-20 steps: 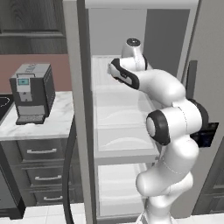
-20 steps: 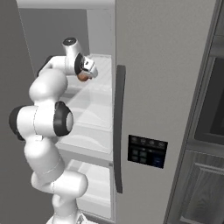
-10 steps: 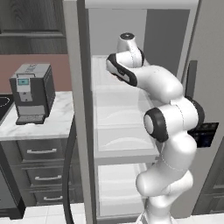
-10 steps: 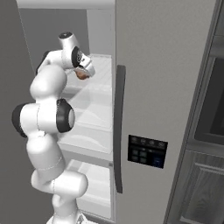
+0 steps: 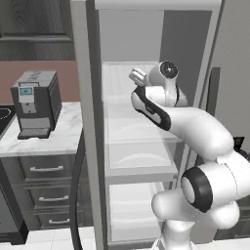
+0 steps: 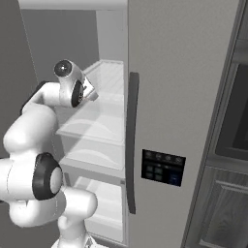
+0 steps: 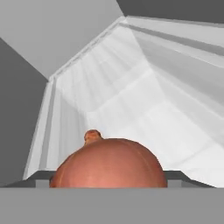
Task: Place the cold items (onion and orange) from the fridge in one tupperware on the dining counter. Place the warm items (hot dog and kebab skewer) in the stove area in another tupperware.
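Onion [image 7: 109,164]: round, smooth reddish-brown skin, small stem nub on top. Pincer [image 7: 109,177] clamped on it, above white fridge shelf [image 7: 144,100].

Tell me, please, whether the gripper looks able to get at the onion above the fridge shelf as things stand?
Probably yes: the onion sits right at the gripper, nothing between them, held above the bare fridge shelf.

Evenly lit rendered pictures, soft and slightly blurry. The fridge [image 5: 141,146] interior is bright white; its shelves show faint shading, perhaps from overhead light. No glare or edge distortion.
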You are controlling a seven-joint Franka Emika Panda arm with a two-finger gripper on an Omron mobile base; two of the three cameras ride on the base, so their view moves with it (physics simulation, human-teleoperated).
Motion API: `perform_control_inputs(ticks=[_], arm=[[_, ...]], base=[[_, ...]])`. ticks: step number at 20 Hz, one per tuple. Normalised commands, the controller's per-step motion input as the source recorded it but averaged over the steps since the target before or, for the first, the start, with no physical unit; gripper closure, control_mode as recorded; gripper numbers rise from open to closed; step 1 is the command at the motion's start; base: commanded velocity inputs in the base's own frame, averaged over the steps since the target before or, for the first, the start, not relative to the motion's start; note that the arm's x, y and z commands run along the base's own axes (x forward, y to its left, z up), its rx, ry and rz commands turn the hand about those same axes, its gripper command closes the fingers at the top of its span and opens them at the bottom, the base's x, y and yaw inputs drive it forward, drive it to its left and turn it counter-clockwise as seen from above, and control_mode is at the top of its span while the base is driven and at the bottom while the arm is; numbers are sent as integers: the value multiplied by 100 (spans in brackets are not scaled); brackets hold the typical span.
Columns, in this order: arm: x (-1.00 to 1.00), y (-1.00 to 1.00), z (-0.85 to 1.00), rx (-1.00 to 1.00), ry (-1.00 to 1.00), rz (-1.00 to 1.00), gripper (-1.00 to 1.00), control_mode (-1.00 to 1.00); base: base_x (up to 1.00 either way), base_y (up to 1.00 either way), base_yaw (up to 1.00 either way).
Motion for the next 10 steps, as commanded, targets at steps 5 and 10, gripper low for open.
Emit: perform_control_inputs(ticks=[5,10], arm=[[-100,-38,93,3,4,0,100,-100],[-100,-26,67,-2,26,0,100,-100]], base=[[0,0,0],[0,0,0]])
